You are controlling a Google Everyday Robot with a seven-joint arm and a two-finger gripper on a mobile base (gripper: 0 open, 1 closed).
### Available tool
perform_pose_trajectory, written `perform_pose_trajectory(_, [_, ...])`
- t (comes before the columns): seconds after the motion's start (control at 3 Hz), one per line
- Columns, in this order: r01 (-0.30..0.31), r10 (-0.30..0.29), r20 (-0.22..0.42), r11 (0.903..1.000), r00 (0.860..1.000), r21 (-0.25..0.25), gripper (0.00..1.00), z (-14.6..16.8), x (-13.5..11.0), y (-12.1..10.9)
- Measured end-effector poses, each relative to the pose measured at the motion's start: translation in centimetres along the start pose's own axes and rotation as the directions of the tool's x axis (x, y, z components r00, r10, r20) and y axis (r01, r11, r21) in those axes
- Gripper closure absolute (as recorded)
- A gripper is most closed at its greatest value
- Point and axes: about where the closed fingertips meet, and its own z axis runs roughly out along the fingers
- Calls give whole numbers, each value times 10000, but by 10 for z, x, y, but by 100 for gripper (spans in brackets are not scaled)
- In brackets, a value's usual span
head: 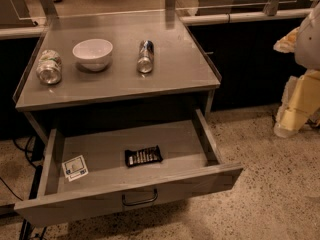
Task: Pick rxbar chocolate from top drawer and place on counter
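The rxbar chocolate (143,156), a flat dark wrapper with a row of pale lettering, lies in the middle of the open top drawer (130,196). The drawer is pulled out fully, and its front has a small dark curved handle (140,199). The grey metal counter (175,69) sits above it. My gripper (292,111) hangs at the far right of the view, over the floor. It is well to the right of the drawer, apart from the bar, and it holds nothing that I can see.
On the counter stand a white bowl (93,53), a can lying on its side (145,56) and a second can on its side (49,67). A white printed card (75,167) lies in the drawer's left front corner. Speckled floor (270,184) surrounds the unit, and a dark wall lies behind it.
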Motion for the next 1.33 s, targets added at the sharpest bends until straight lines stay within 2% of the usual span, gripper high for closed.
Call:
perform_pose_trajectory(0.67, [119,-115,476,9999,9988,-88,0,14,-17,-10])
perform_pose_trajectory(1.33, [889,-815,1115,9941,9904,-627,0,54,-74,-25])
